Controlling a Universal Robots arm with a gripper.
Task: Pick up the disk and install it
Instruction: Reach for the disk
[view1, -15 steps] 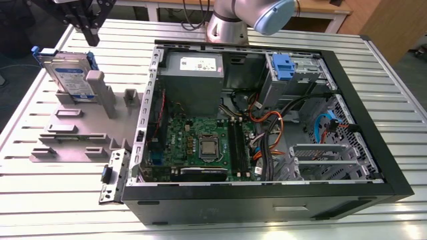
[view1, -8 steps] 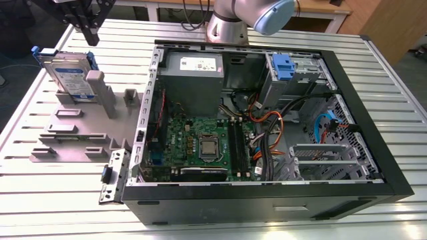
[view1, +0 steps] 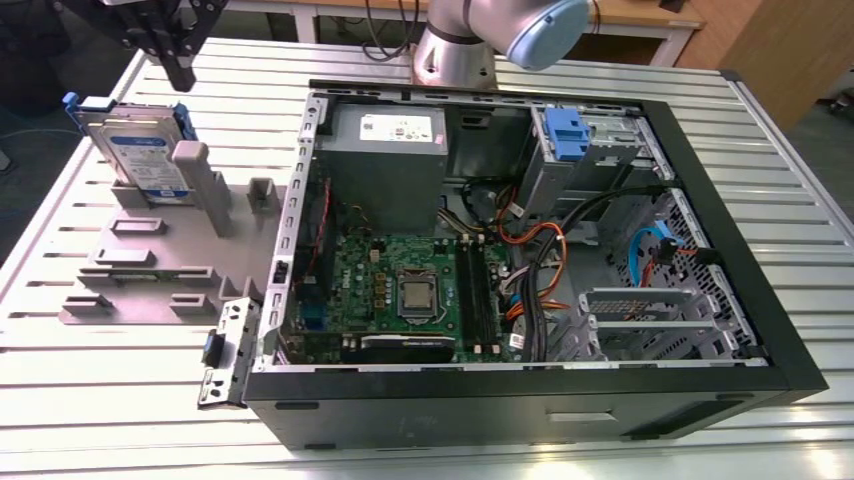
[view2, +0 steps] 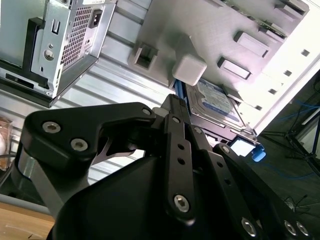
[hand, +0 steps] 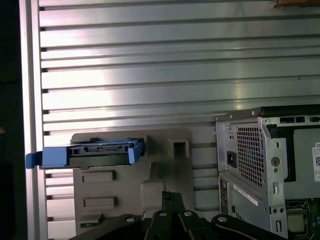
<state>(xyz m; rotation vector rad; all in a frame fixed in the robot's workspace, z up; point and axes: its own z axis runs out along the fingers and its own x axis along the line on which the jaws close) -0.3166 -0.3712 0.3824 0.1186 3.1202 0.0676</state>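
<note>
So the disk (view1: 134, 150) is parked upright on its edge in a gray holder (view1: 147, 270) on the counter (view1: 120, 400). It's off to the exterior view's left of the open PC case (view1: 467, 405), with the label facing out. The gripper (view1: 179, 78) hovers near the top of it, clearly apart. The fingers (view2: 175, 125) look pressed together with nothing between them. Handling-wise I'd guess it's a dense, rigid lump with a metal body and no flex. You don't want to knock or drop it, since drives hate shocks. The bare metal faces are probably slick, and the blue carrier (hand: 50, 156) around it is thin plastic that likely gives a bit. So I'd pinch across the flat faces near the top edge that sticks out of the holder, which the first wrist view shows edge-on, rather than grab the carrier's tabs. The holder's post (view2: 190, 67) stands near one end of the disk, so there's less free room on that side. The counter is slatted metal, hard and grooved, and I reckon a corner could catch in a slot. The room looks like a lab or workshop. The arm's base (view1: 461, 55) is at the far side behind the case, with wooden furniture (view1: 781, 40) beyond and cables (view2: 300, 175) on the floor.
</note>
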